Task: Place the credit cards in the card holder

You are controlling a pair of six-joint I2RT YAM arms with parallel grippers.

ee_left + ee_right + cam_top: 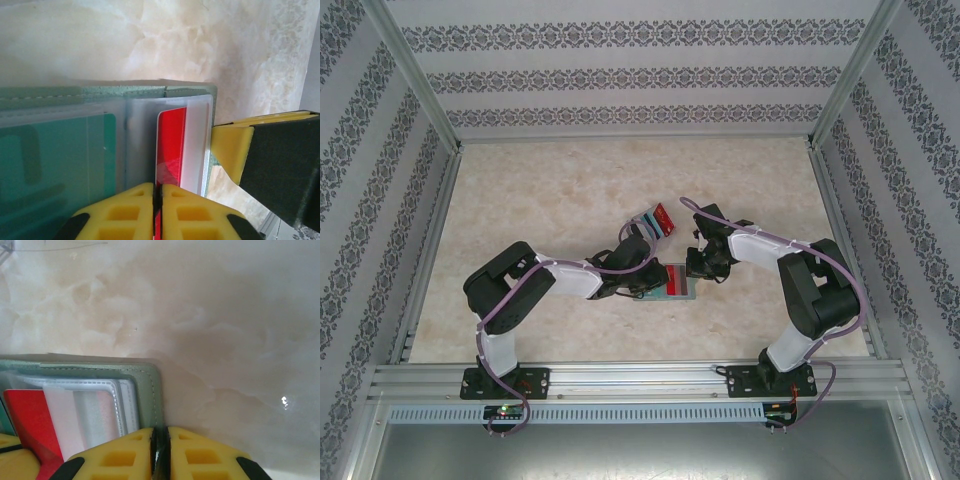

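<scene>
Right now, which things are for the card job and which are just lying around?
For the job:
red card
teal-green card
card holder
left gripper and right gripper, both slightly open

Just lying about:
clear plastic tray, though the spare red card in it is for the job
marble table

We count one card holder [678, 290]; in it we see one red card [170, 145] and one green card [55, 165]; just behind the card holder, one clear tray [642, 223] holding one other red card [663, 215].
</scene>
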